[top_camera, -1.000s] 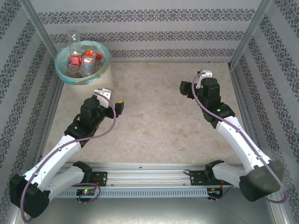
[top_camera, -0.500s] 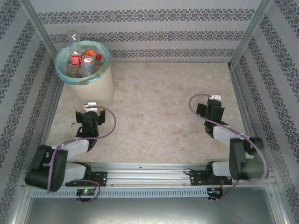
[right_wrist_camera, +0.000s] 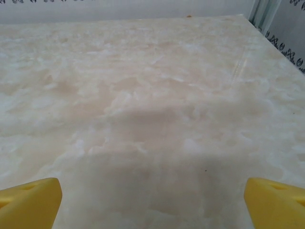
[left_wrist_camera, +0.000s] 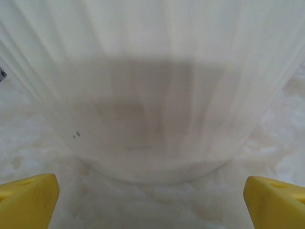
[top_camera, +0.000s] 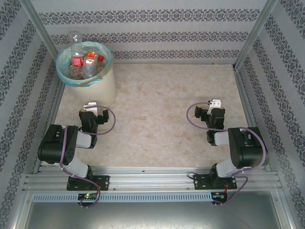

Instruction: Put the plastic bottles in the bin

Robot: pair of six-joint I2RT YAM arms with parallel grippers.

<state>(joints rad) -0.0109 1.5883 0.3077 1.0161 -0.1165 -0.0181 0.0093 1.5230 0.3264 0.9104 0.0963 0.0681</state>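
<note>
My left hand (top_camera: pixel 90 110) is spread wide and holds nothing. It sits low over the desk (top_camera: pixel 162 95), facing the wall of the bin (top_camera: pixel 104 89) close ahead. My right hand (top_camera: pixel 213 109) is likewise spread wide. The plastic bottles (top_camera: pixel 82 63) stand inside the bin, at the far-left corner.

We see a beige marbled tabletop (top_camera: pixel 162 105), enclosed by white walls with grey ornamental stripes (top_camera: pixel 157 28) and slanting aluminium posts (top_camera: pixel 255 33).
</note>
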